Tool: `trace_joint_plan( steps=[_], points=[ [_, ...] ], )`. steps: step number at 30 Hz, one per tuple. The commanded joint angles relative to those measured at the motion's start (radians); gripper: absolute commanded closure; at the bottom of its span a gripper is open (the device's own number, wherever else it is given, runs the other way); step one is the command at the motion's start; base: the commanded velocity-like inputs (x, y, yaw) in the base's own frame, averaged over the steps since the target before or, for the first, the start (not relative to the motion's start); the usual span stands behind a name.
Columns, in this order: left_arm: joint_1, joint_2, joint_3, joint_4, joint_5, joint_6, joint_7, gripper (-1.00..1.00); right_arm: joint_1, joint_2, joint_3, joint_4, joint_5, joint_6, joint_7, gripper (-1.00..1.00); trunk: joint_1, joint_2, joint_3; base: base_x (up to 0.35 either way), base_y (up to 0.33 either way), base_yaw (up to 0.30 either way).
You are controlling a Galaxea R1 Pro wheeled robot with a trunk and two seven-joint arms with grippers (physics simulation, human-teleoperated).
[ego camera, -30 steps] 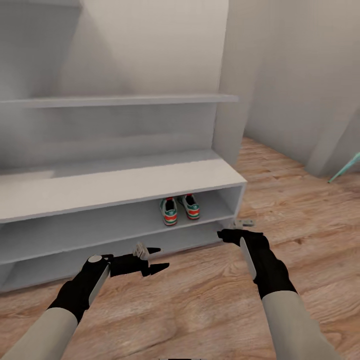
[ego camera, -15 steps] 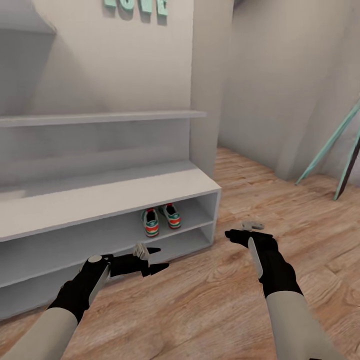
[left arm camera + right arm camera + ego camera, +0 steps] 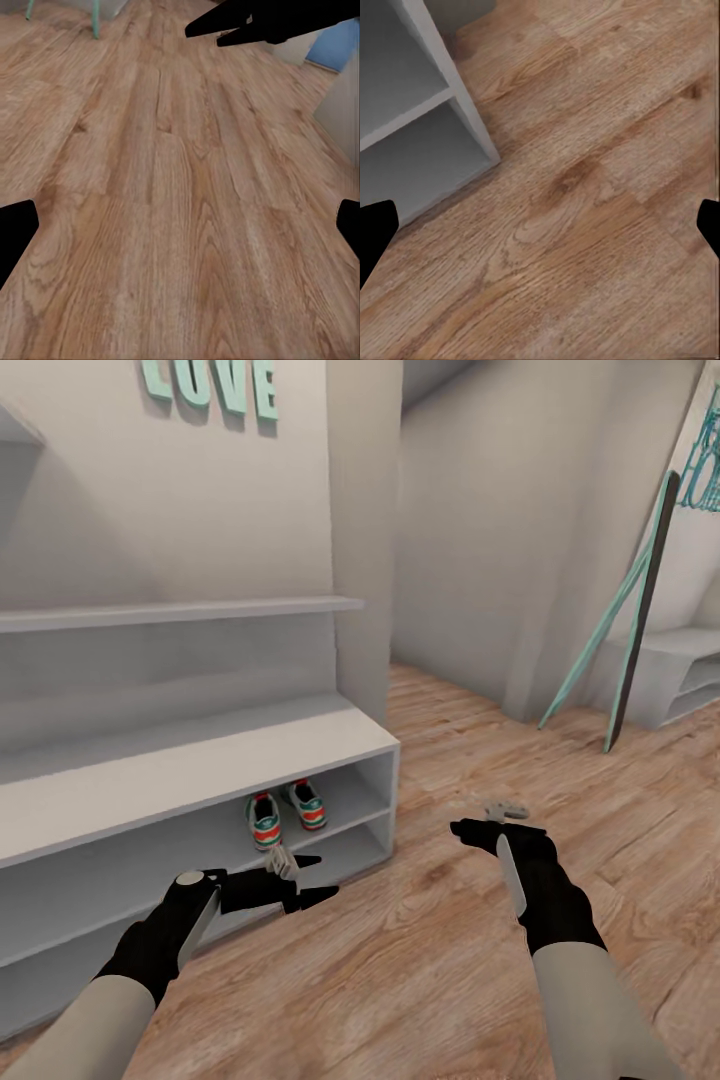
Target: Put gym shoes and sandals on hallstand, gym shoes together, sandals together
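Note:
The two gym shoes (image 3: 263, 822) (image 3: 306, 805) stand side by side, heels outward, on the upper open shelf of the white hallstand (image 3: 200, 760). My left gripper (image 3: 325, 875) hovers open and empty above the corridor floor (image 3: 430, 950), just in front of the rack's lower shelf. My right gripper (image 3: 462, 830) is open and empty too, over the floor to the right of the rack's end. The left wrist view has wide-apart fingers (image 3: 15, 232) over bare planks. In the right wrist view the rack's end corner (image 3: 465, 112) is seen. The sandals are out of view.
Teal "LOVE" letters (image 3: 210, 385) hang on the wall above the rack. A wall corner (image 3: 365, 560) stands behind the rack's right end. Teal and dark poles (image 3: 625, 620) lean at the right, beside another low white unit (image 3: 680, 670). Open floor stretches to the right.
The camera has swung to the right, so the rack and shoes sit further left in the picture. Both grippers stay open and keep their places in view.

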Motion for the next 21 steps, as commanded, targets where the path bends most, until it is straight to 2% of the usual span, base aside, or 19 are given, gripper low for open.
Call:
trace_joint_plan(
  steps=[1,6,9,14,21],
  points=[
    [0.0,0.001,-0.004,-0.001,0.009,0.01,-0.001,-1.0,-0.001,0.001,-0.002,-0.001,0.004,0.004,0.001,-1.0,0.0,0.0,0.0,0.0,0.0,-0.266],
    [0.0,-0.003,-0.004,0.0,0.01,0.009,0.01,-1.0,-0.001,0.001,-0.002,-0.001,0.004,0.004,0.001,-1.0,0.0,0.0,0.005,0.013,-0.001,-0.266],
    [0.0,-0.011,-0.004,0.0,0.01,0.009,0.034,-1.0,-0.001,0.001,-0.003,-0.001,0.004,0.004,0.001,-1.0,0.0,0.0,0.008,0.186,-0.056,-0.265],
    [0.0,-0.032,-0.006,0.012,0.01,0.009,0.107,-1.0,0.0,0.001,-0.003,-0.001,0.004,0.004,0.001,-1.0,0.0,0.0,0.013,0.302,-0.163,-0.265],
    [0.0,-0.047,-0.007,0.017,0.01,0.008,0.125,-1.0,-0.001,0.001,-0.002,-0.001,0.004,0.004,0.002,-1.0,0.0,0.0,0.021,0.334,-0.212,-0.265]
  ],
)
